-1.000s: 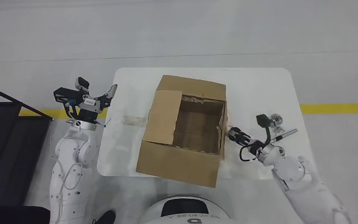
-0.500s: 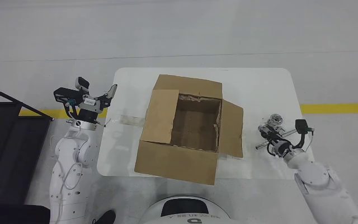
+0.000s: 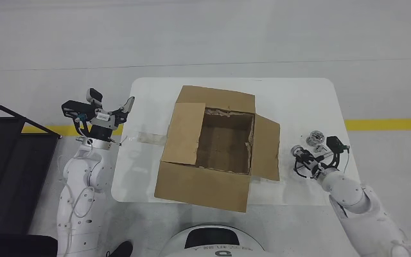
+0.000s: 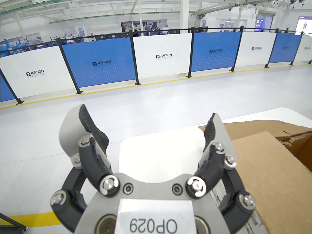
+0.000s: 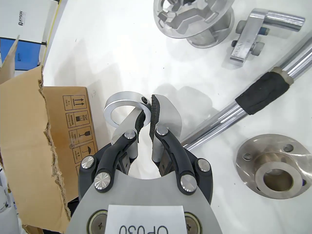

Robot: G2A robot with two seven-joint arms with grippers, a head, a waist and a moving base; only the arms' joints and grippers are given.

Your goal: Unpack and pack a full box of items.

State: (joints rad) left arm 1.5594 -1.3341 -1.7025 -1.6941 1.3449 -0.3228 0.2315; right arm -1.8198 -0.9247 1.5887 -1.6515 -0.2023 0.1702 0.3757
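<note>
Ring [image 5: 126,96], pinched between the narrow jaws of the right gripper [image 5: 146,113], has come from the box [image 3: 205,186] to the metal parts [image 5: 192,13] beside it; unpacking looks nearly done. Left gripper [image 4: 148,120] gapes wide beyond the box's other side.

Left arm [image 3: 83,173] bent at side, left gripper [image 4: 148,120] raised, fingers spread wide. Right arm [image 3: 350,196] stretched out low, right gripper [image 5: 147,108] pinched tight on ring [image 5: 124,96] rim.

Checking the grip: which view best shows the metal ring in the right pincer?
The right wrist view: the metal ring sits close up, its rim pinched in the right pincer. The top view gives a small silvery speck; the left wrist view faces the fence and cardboard box.
</note>
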